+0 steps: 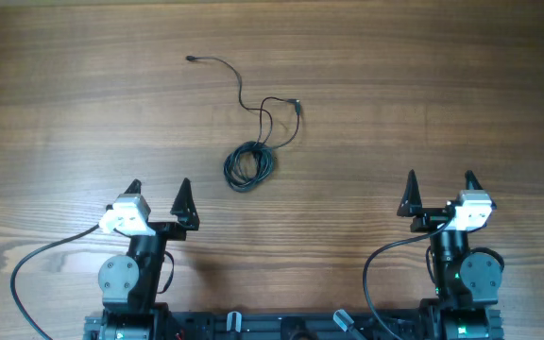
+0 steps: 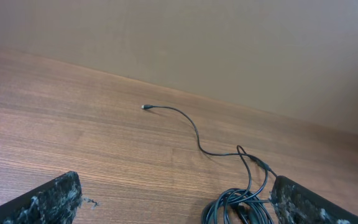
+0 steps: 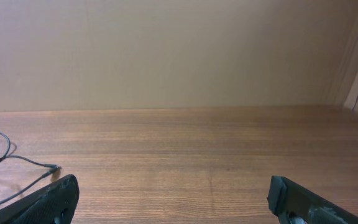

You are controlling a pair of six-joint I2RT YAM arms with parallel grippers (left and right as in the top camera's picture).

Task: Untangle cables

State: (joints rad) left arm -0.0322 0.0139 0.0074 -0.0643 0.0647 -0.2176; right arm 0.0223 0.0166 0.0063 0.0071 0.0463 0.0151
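Observation:
The thin black cables lie on the wooden table as a small coil (image 1: 248, 165) with loose ends running up. One end reaches a plug at the far left (image 1: 191, 59), another a plug at the right (image 1: 296, 105). The left wrist view shows the coil (image 2: 238, 208) just inside its right finger and the long end's plug (image 2: 145, 107). The right wrist view shows only a stretch of cord and a plug (image 3: 51, 167) at its left edge. My left gripper (image 1: 159, 194) is open and empty, below-left of the coil. My right gripper (image 1: 439, 189) is open and empty, far right of the cables.
Thicker black cables wired to the arms loop at the near edge by the left base (image 1: 26, 274) and the right base (image 1: 371, 269). A plain wall stands behind the table's far edge (image 2: 229, 106).

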